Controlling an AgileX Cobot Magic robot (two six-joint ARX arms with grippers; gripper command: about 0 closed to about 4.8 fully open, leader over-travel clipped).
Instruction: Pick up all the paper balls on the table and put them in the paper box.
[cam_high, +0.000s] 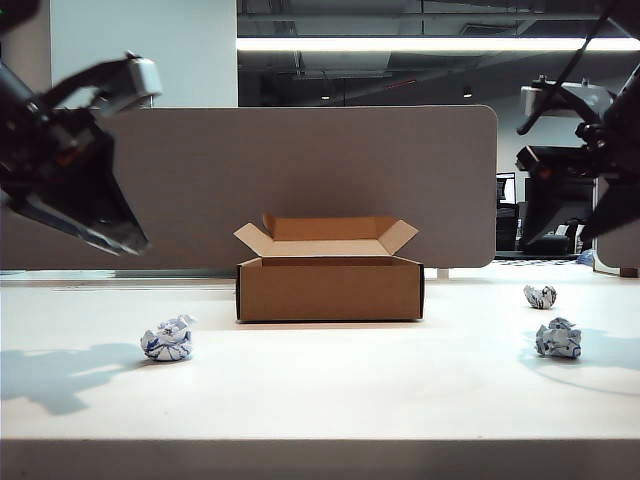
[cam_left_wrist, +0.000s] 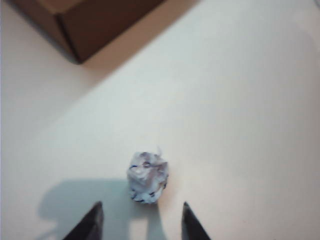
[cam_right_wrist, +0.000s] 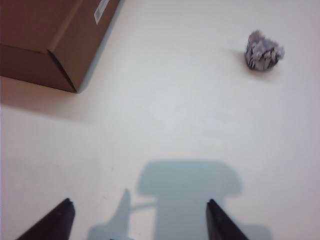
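Note:
Three paper balls lie on the white table (cam_high: 330, 390): one front left (cam_high: 168, 340) and two at the right, the nearer (cam_high: 558, 338) and the farther (cam_high: 540, 296). The brown paper box (cam_high: 330, 285) stands in the middle, flaps up. My left gripper (cam_left_wrist: 142, 207) hangs open above the table, with the left paper ball (cam_left_wrist: 148, 177) just ahead of its dark fingertips (cam_left_wrist: 94, 220), untouched. My right gripper (cam_right_wrist: 139, 201) is open wide over bare table, empty. Ahead of it are a paper ball (cam_right_wrist: 262, 51) and a corner of the box (cam_right_wrist: 60, 45).
A grey-brown divider panel (cam_high: 300, 170) stands behind the box. The left arm (cam_high: 70, 170) and the right arm (cam_high: 605, 150) are raised at the sides of the exterior view. Their shadows fall on the table near the balls.

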